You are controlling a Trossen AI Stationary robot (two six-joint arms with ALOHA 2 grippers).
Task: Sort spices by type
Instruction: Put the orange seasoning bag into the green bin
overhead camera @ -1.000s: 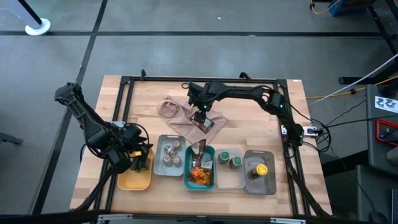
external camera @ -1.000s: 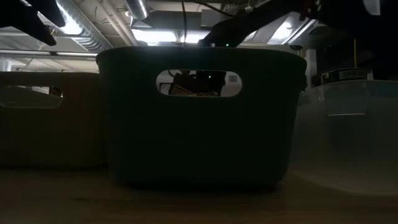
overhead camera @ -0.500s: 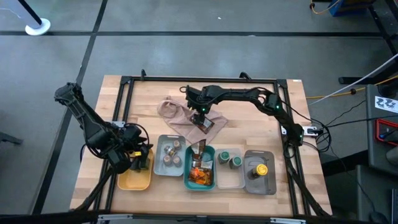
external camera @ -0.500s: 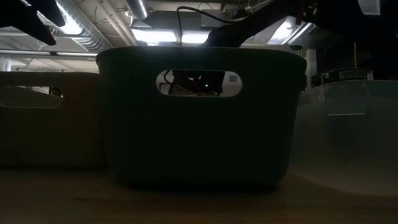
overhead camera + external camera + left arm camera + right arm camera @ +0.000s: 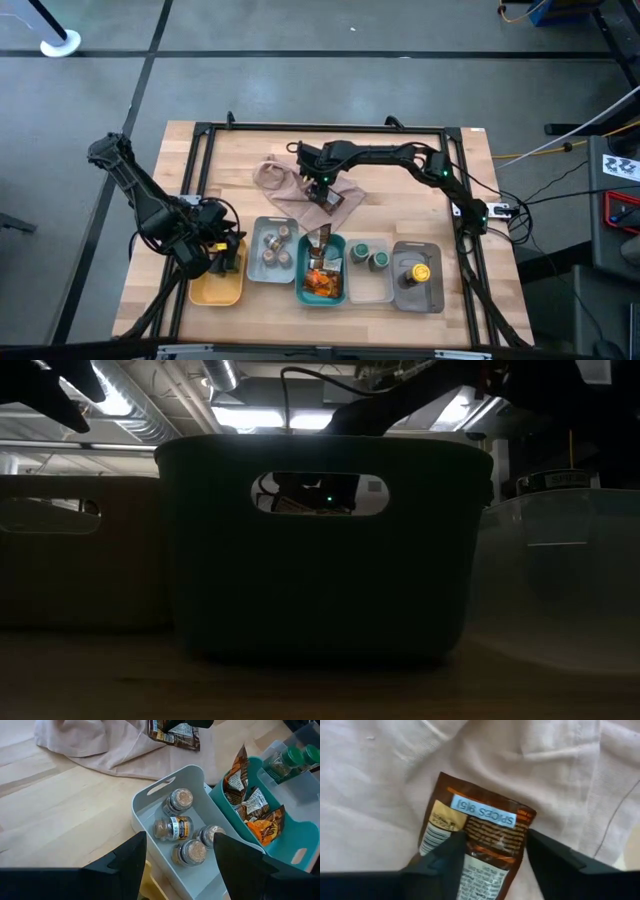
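Overall, the wooden table (image 5: 150, 275) carries everything, and the teal tray (image 5: 322, 272) near its front edge serves as the landmark. Behind the teal tray lies the beige-pink cloth (image 5: 285, 190), crumpled, with one orange-brown packet (image 5: 475, 847) flat on it, label side up.

Four more trays stand in a row with the teal tray: the grey tray (image 5: 150, 805) touching its left side, the yellow tray (image 5: 215, 288) beyond that, the clear tray (image 5: 372, 285) on its right, and another grey tray (image 5: 420, 290) at the far right. In the low view the teal tray fills the middle and hides most of what stands behind it.

The right gripper (image 5: 492, 862) is directly behind the teal tray, low over the cloth, with one finger either side of the packet there. The jaws are apart and the packet lies between them; whether the fingers touch it cannot be told.

The left gripper (image 5: 175, 865) hangs left of the teal tray, above the yellow tray, jaws half open and holding nothing.

Inside the teal tray lie several orange-brown packets (image 5: 252, 815), some leaning upright. The grey tray beside it holds four tan-lidded jars (image 5: 180, 800), one lying on its side. The clear tray holds two green-lidded jars (image 5: 370, 255), and the far grey tray holds a yellow-lidded jar (image 5: 420, 271).
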